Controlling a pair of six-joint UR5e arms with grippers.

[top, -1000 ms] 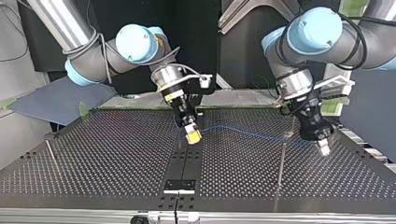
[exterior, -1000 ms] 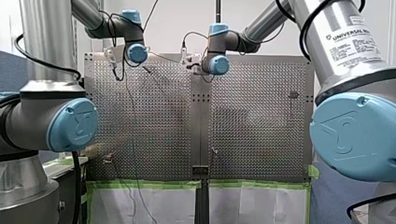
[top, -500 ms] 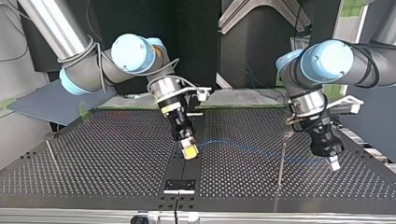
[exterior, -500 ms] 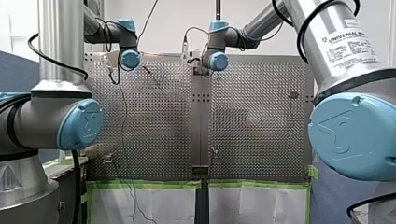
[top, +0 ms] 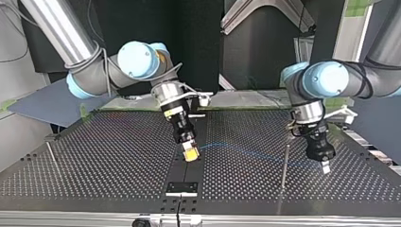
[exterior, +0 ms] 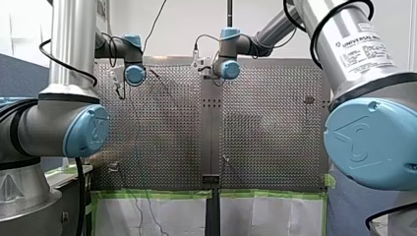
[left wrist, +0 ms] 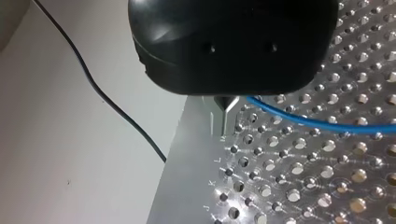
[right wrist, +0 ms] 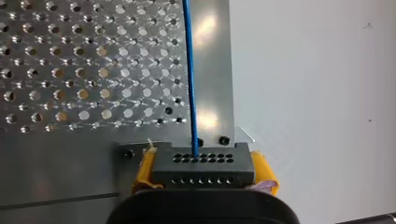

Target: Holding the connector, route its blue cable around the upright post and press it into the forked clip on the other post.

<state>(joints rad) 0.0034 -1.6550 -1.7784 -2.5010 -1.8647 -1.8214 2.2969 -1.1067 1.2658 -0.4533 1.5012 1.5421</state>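
Left post: a thin upright post (top: 51, 152) stands at the top view's left, near the table's edge, well apart from both pincers. I cannot make out a fork on it.
Table: the perforated table (top: 104, 156) lies under everything, with a plain strip down its middle.
My right gripper (top: 191, 154): it hangs tilted over the middle strip, just left of centre in the top view. Its yellow pads (right wrist: 264, 169) are clamped on the two ends of the connector.
Connector (right wrist: 203, 168): a dark block with rows of small holes, held squarely between my right pads, one pad on either side. Its holed face points away from the pincer, above the table.
Blue cable (right wrist: 190, 84): it leaves one hole in the connector's face and runs straight ahead of my right pincer over the strip. In the top view it then sweeps rightward, low over the table, towards my left pincer.
Right post: an upright post (top: 284, 165) stands between the two pincers, nearer my left one. The cable crosses its line, but I cannot tell on which side it passes.
My left gripper (top: 325, 166): it points down just right of that post. In its wrist view the metal fingertips are drawn together to a point, and the cable comes out right at them, so they look pinched on it.
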